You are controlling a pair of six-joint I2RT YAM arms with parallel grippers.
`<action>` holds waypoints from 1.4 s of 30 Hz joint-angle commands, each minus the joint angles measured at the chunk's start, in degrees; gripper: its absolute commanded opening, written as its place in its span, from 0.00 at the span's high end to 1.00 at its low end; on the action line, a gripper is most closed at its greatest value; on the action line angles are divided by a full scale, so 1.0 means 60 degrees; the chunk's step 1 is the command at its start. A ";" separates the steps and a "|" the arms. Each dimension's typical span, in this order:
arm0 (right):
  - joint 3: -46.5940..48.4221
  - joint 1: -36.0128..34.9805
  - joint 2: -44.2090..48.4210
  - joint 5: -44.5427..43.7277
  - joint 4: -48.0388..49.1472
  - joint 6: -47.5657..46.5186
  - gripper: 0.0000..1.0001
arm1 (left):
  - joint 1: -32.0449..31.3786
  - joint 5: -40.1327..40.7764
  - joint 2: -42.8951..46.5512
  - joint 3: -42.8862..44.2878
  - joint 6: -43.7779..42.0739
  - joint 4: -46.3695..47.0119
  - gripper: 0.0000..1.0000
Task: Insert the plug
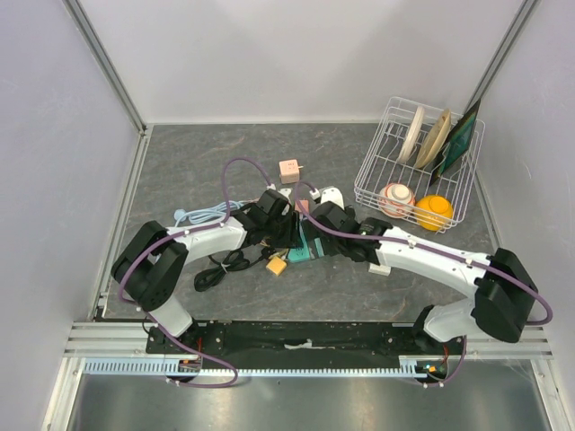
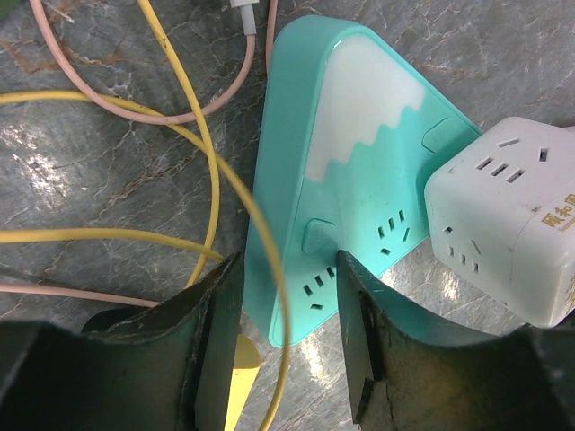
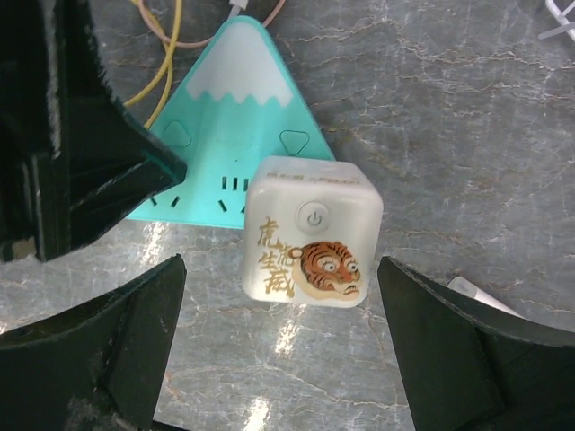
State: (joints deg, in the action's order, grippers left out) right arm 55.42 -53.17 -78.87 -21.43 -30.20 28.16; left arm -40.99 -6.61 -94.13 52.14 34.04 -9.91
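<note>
Left wrist view: the left end effector (image 2: pixel 287 265), spread apart, straddles a corner of the teal power strip (image 2: pixel 350 135), with the yellow plug (image 2: pixel 238 382) just beside its finger. The right end effector (image 3: pixel 280 265), spread wide, hovers over the white cube adapter (image 3: pixel 310 233) beside the strip.

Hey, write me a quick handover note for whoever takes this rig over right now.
Left pincer: open, straddling the near corner of the teal power strip, with a yellow cable running through the gap.
Right pincer: open, empty, over the white tiger cube, which sits against the strip.
Done: nothing; the strip's visible sockets are empty.
Left: the whole insertion; neither pincer holds anything.
</note>
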 commanded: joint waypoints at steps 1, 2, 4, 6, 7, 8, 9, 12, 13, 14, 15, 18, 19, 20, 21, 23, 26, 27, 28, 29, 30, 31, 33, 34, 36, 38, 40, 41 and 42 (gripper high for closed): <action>0.0666 0.0276 -0.0550 -0.0369 -0.0739 -0.0035 0.05 | 0.0108 0.0252 0.0263 -0.0194 -0.0034 0.0011 0.48; 0.0680 0.0393 -0.0609 -0.0296 -0.0739 -0.0079 0.05 | 0.0108 0.0238 0.0249 -0.0194 -0.0020 0.0040 0.48; 0.0695 0.0482 -0.0726 -0.0266 -0.0724 -0.0182 0.07 | 0.0108 0.0209 0.0248 -0.0223 -0.0005 0.0084 0.48; 0.0681 0.0599 -0.0771 -0.0208 -0.0695 -0.0313 0.10 | 0.0108 0.0150 0.0234 -0.0223 -0.0019 0.0143 0.48; 0.0681 0.0628 -0.0814 -0.0193 -0.0680 -0.0328 0.11 | 0.0108 0.0150 0.0205 -0.0223 -0.0019 0.0158 0.48; 0.0695 0.0629 -0.0815 -0.0135 -0.0622 -0.0372 0.12 | 0.0108 0.0092 0.0204 -0.0223 -0.0019 0.0158 0.48; 0.0739 0.0658 -0.0829 -0.0033 -0.0607 -0.0401 0.14 | 0.0108 0.0077 0.0204 -0.0223 -0.0019 0.0172 0.48; 0.0856 0.0644 -0.0888 0.0158 -0.0548 -0.0475 0.15 | 0.0094 0.0047 0.0190 -0.0238 -0.0019 0.0202 0.48; 0.0900 0.0658 -0.0903 0.0202 -0.0534 -0.0475 0.15 | 0.0094 0.0047 0.0190 -0.0238 -0.0019 0.0202 0.48; 0.0915 0.0658 -0.0932 0.0246 -0.0505 -0.0504 0.15 | 0.0094 0.0047 0.0190 -0.0252 -0.0005 0.0202 0.48; 0.0973 0.0658 -0.0947 0.0319 -0.0505 -0.0504 0.15 | 0.0094 0.0033 0.0204 -0.0267 -0.0005 0.0216 0.48; 0.1047 0.0673 -0.1122 0.0364 -0.0475 -0.0519 0.18 | 0.0079 0.0018 0.0219 -0.0282 0.0025 0.0231 0.48; 0.1061 0.0687 -0.1151 0.0393 -0.0475 -0.0519 0.18 | 0.0079 0.0018 0.0219 -0.0282 0.0010 0.0217 0.48; 0.1076 0.0702 -0.1195 0.0379 -0.0461 -0.0504 0.19 | 0.0065 0.0018 0.0205 -0.0282 0.0024 0.0231 0.48; 0.1076 0.0687 -0.1268 0.0378 -0.0446 -0.0504 0.22 | 0.0065 0.0018 0.0204 -0.0282 0.0025 0.0231 0.48; 0.1047 0.0702 -0.1342 0.0393 -0.0402 -0.0475 0.28 | 0.0065 0.0018 0.0234 -0.0296 0.0039 0.0231 0.48; 0.0872 0.0702 -0.1401 0.0364 -0.0315 -0.0475 0.47 | 0.0065 0.0018 0.0248 -0.0311 0.0068 0.0231 0.48; 0.0697 0.0687 -0.1386 0.0378 -0.0271 -0.0490 0.64 | 0.0065 0.0018 0.0263 -0.0311 0.0068 0.0246 0.48; 0.0594 0.0702 -0.1372 0.0378 -0.0212 -0.0504 0.72 | 0.0065 0.0018 0.0263 -0.0311 0.0083 0.0246 0.48; 0.0448 0.0702 -0.1328 0.0422 -0.0038 -0.0504 0.81 | 0.0065 0.0003 0.0278 -0.0311 0.0127 0.0260 0.48; 0.0127 0.0702 -0.1241 0.0480 0.0066 -0.0490 0.96 | 0.0065 0.0003 0.0278 -0.0326 0.0142 0.0246 0.48; -0.0065 0.0702 -0.1196 0.0553 0.0197 -0.0504 1.00 | 0.0050 0.0003 0.0292 -0.0326 0.0171 0.0260 0.48; -0.0709 0.0687 -0.1036 0.0772 0.0680 -0.0533 1.00 | 0.0050 -0.0026 0.0307 -0.0369 0.0288 0.0333 0.48; -0.0928 0.0673 -0.0991 0.0832 0.0841 -0.0635 1.00 | 0.0050 -0.0040 0.0307 -0.0384 0.0332 0.0348 0.48; -0.1556 0.0600 -0.0860 0.0920 0.1383 -0.0709 1.00 | 0.0050 -0.0143 0.0307 -0.0413 0.0493 0.0479 0.48; -0.2070 0.0512 -0.0830 0.0935 0.1851 -0.0812 1.00 | 0.0035 -0.0332 0.0307 -0.0457 0.0697 0.0582 0.49; -0.2321 0.0468 -0.0888 0.0877 0.2014 -0.0797 1.00 | 0.0021 -0.0450 0.0307 -0.0501 0.0800 0.0757 0.49; -0.2525 0.0410 -0.0903 0.0833 0.2174 -0.0812 1.00 | 0.0006 -0.0567 0.0292 -0.0516 0.0888 0.0773 0.49; -0.2571 0.0395 -0.1077 0.0789 0.2220 -0.0768 1.00 | 0.0006 -0.0597 0.0292 -0.0502 0.0889 0.0802 0.49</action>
State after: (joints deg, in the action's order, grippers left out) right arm 46.61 -49.93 -79.18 -20.43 -16.47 23.75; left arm -40.84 -8.10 -93.69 50.15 36.25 -6.85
